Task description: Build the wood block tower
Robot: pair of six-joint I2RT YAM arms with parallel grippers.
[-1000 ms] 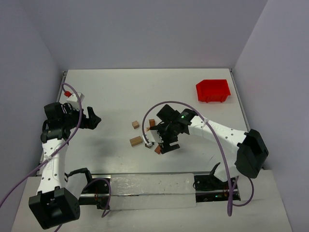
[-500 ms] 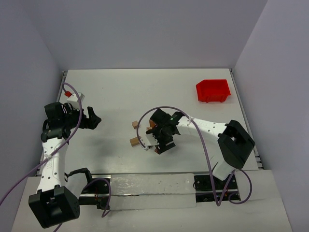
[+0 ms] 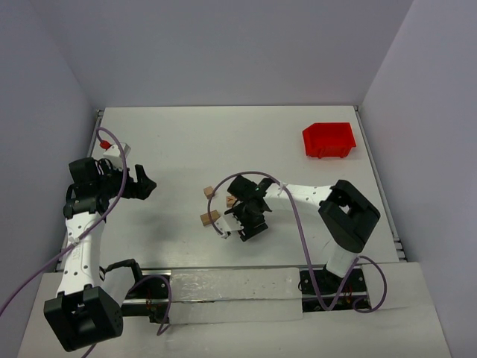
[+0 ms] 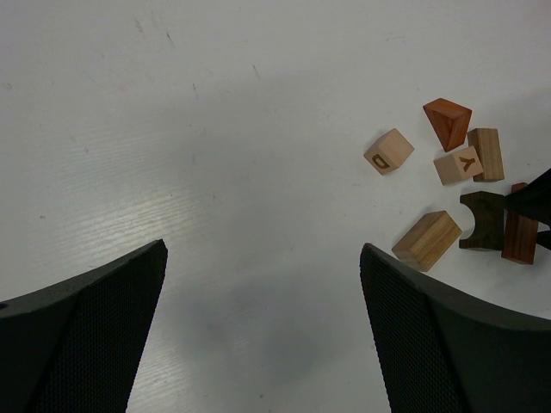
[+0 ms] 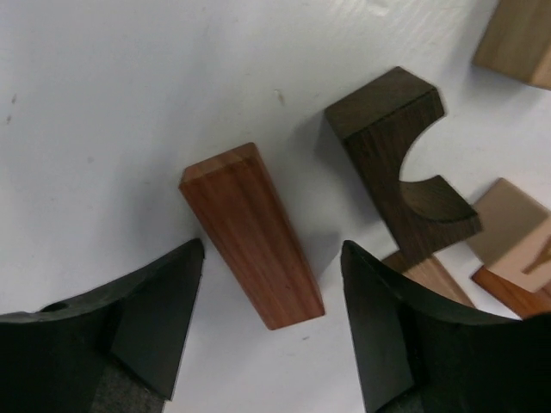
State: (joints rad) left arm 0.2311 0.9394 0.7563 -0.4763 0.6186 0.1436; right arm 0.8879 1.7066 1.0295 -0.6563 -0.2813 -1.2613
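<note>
Left gripper (image 3: 146,186), mid-left of top view: unchanged, fingers spread wide, empty. Wood blocks (image 3: 209,218) lie loose at centre, nothing stacked yet. Right gripper (image 5: 271,288) has swung in over them, jaws narrowing astride the reddish bar (image 5: 251,234) but not yet pinching it. First pick looks imminent.

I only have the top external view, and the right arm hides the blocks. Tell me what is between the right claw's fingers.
Observer: A reddish-brown bar lies flat between the right claw's fingers, which are not clamped on it yet.
Operator: Report what's next to it.
Observer: A dark arch block lies flat beside the bar, not touching it, with its cutout turned away.
Operator: Check the left wrist view for any stacking.
Observer: None. The blocks all lie singly on the table.
</note>
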